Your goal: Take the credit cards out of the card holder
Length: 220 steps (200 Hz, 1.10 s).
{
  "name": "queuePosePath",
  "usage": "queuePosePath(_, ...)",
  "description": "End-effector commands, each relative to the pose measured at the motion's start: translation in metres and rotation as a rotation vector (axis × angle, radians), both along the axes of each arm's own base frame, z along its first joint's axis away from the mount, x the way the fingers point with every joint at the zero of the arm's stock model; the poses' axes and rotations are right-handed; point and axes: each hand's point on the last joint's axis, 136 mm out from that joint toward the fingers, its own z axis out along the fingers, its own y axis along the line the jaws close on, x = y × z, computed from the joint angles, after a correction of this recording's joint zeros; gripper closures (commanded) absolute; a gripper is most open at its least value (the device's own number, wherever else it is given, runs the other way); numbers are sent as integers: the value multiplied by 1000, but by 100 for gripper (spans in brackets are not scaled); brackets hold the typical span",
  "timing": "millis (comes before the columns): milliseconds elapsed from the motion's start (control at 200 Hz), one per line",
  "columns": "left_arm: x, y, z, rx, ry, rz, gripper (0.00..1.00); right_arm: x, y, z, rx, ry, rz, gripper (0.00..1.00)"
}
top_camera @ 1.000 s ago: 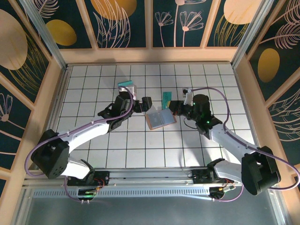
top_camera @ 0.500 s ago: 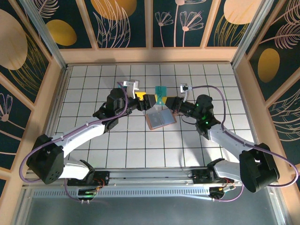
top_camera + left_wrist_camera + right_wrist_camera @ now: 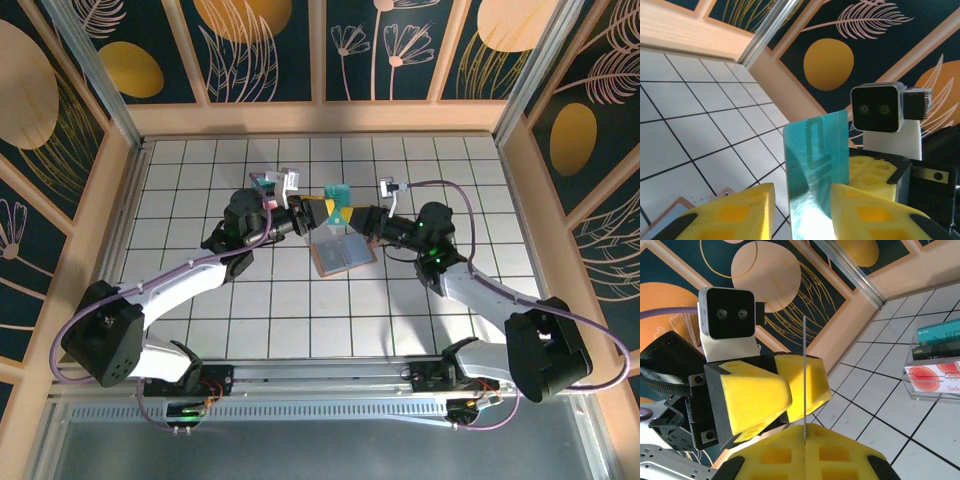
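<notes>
A teal credit card (image 3: 338, 194) stands upright above the table, pinched by its lower edge in my shut right gripper (image 3: 353, 214). In the right wrist view the credit card (image 3: 804, 355) shows edge-on, rising from that gripper (image 3: 804, 427). My left gripper (image 3: 317, 212) faces it, its yellow fingers (image 3: 730, 210) on either side of the card (image 3: 815, 155) with a gap on one side; beyond them is the right gripper. The tan card holder (image 3: 343, 252) lies open on the table below, and its corner (image 3: 687, 204) shows under the left fingers.
A clear stand (image 3: 271, 186) behind the left arm holds teal, dark and red-and-white cards (image 3: 935, 365). Wooden walls ring the white tiled table (image 3: 300, 320). Both arms meet over its far middle.
The right gripper lifted the teal card up and left. The left gripper swung in to meet it and its jaws narrowed round the card.
</notes>
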Motion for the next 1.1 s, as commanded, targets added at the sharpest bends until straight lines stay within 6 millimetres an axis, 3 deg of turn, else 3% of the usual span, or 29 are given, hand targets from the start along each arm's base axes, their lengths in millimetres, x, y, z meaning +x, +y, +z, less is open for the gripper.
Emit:
queuePosePath(0,-4,-2,11,-47,-32,-40,72,-6,5,11,27,-44,36,100)
queuePosePath(290,-7,-4,11,-40,-50,-57,95,-5,6,12,28,-40,37,100)
queuePosePath(390,-8,-7,11,-35,-54,-80,95,-5,6,13,31,-43,40,100)
queuePosePath(485,-10,-10,9,-35,-47,-108,85,-6,8,14,38,-45,50,100)
queuePosePath(566,-10,-12,8,-36,-43,-113,84,-6,9,14,38,-40,55,100)
queuePosePath(796,-12,-13,10,-41,-48,-129,91,-5,10,11,31,-29,55,100)
queuePosePath(866,-13,-15,11,-41,-52,-145,100,-4,10,9,27,-25,51,100)
queuePosePath(951,-14,-16,11,-27,-61,-155,100,-2,9,8,21,-20,39,100)
queuePosePath(1096,-12,-14,10,36,-102,-145,100,4,7,3,-22,-6,-2,80)
